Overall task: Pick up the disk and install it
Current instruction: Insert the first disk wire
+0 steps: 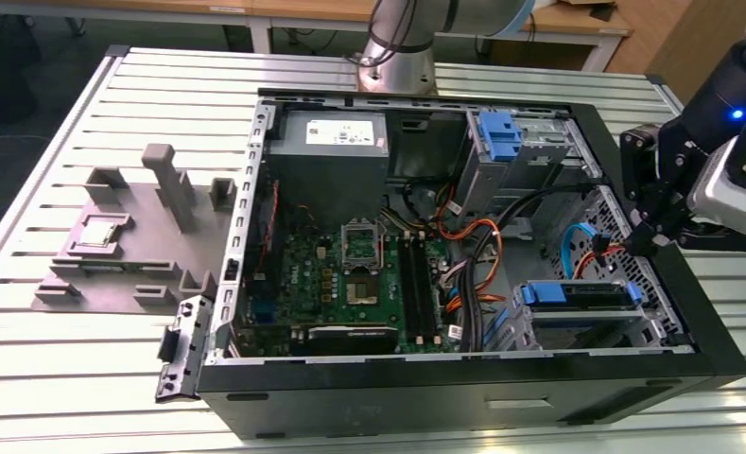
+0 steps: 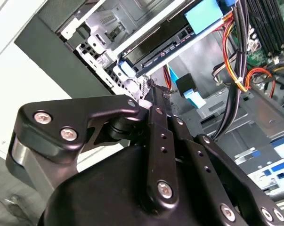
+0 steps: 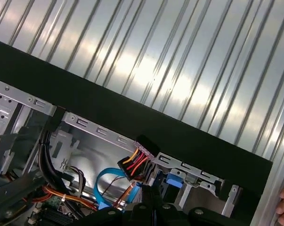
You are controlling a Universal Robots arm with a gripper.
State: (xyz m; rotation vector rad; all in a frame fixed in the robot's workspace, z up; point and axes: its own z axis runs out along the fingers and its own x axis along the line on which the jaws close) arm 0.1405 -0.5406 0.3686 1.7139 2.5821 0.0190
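From where I stand, a ribbed aluminium table [image 1: 82, 378] spreads across the exterior view from six round to ten o'clock, pale and evenly lit. Past its far edge at twelve o'clock runs a wooden desk [image 1: 309, 9] on a white leg [image 1: 262, 38]. There is a wood-faced panel [image 1: 660, 38] at one o'clock and dark floor [image 1: 158, 33] at eleven. In the first wrist view, light lies in bright streaks along the table's slats [image 3: 179, 61].

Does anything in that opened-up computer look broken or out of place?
Nothing looks broken. The computer case lies open, its orange cables sprawl loose, and a black piece hangs tilted off its corner at the exterior view's left.
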